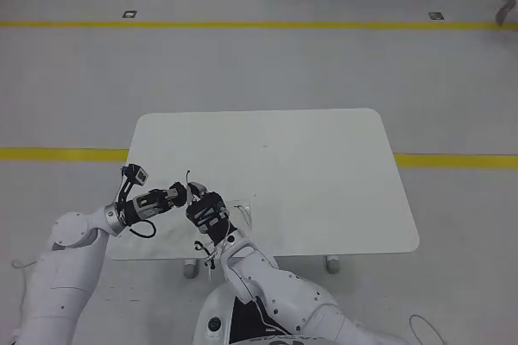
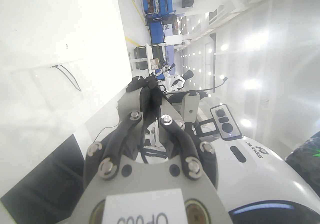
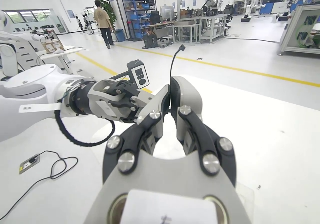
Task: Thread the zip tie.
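Your right gripper (image 3: 170, 96) is clamped on the black zip tie (image 3: 172, 66), which stands upright from its fingertips, head uppermost, above the near-left part of the white table (image 1: 311, 172). Your left gripper (image 2: 150, 96) sits just beside it, fingers pressed together (whether on the tie's tail, you cannot tell).

A white round-cornered table (image 1: 328, 172) stands on a pale grey floor (image 1: 259, 78). One yellow line (image 1: 242, 23) crosses the far edge at 12 o'clock, and a second yellow stripe (image 1: 52, 153) runs from 9 to 3 o'clock, passing beneath the table. The right wrist view takes in a bright, white-walled hall with shelving (image 3: 138, 17) of blue bins, a potted plant (image 3: 106, 3), metal-framed workbenches (image 3: 200, 23) and what look like windows (image 3: 27, 16), while rows of ceiling lights (image 2: 250, 83) glare in the left wrist view.
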Robot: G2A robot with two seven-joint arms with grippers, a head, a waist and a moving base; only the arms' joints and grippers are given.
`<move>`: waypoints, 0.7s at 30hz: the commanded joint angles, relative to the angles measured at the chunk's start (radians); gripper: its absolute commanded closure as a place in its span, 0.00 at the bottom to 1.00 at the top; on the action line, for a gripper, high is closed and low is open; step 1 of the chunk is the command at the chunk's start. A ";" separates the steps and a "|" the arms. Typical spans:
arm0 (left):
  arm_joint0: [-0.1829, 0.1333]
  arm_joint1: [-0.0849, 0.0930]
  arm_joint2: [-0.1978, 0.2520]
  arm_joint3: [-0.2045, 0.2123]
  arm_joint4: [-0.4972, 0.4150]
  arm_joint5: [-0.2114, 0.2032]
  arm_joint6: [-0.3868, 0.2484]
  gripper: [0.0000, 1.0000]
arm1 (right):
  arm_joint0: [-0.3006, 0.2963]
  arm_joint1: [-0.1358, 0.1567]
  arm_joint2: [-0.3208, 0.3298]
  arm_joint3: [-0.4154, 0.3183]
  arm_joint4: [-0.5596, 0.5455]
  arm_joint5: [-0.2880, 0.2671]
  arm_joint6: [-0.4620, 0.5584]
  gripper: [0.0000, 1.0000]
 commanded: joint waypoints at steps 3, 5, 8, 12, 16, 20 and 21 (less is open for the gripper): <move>0.000 0.000 0.000 0.000 0.000 0.000 0.000 1.00 | 0.001 -0.007 -0.002 0.014 -0.005 0.011 -0.015 1.00; 0.000 0.000 0.000 0.000 0.000 0.000 0.000 1.00 | 0.000 -0.010 -0.003 0.018 -0.006 0.015 -0.020 1.00; 0.000 0.000 0.000 0.000 0.000 0.000 0.000 1.00 | -0.003 -0.014 -0.003 0.023 -0.008 0.017 -0.026 1.00; 0.000 0.000 0.000 0.000 0.000 0.000 0.000 1.00 | -0.006 -0.018 -0.001 0.029 -0.013 0.019 -0.034 1.00; 0.000 0.000 0.000 0.000 0.000 0.000 0.000 1.00 | -0.005 -0.023 0.001 0.033 -0.022 0.020 -0.040 1.00; 0.000 0.000 0.000 0.000 0.000 0.000 0.000 1.00 | -0.005 -0.027 0.002 0.035 -0.030 0.020 -0.041 1.00; 0.000 0.000 0.000 0.000 0.000 0.000 0.000 1.00 | -0.005 -0.028 0.002 0.035 -0.031 0.020 -0.040 1.00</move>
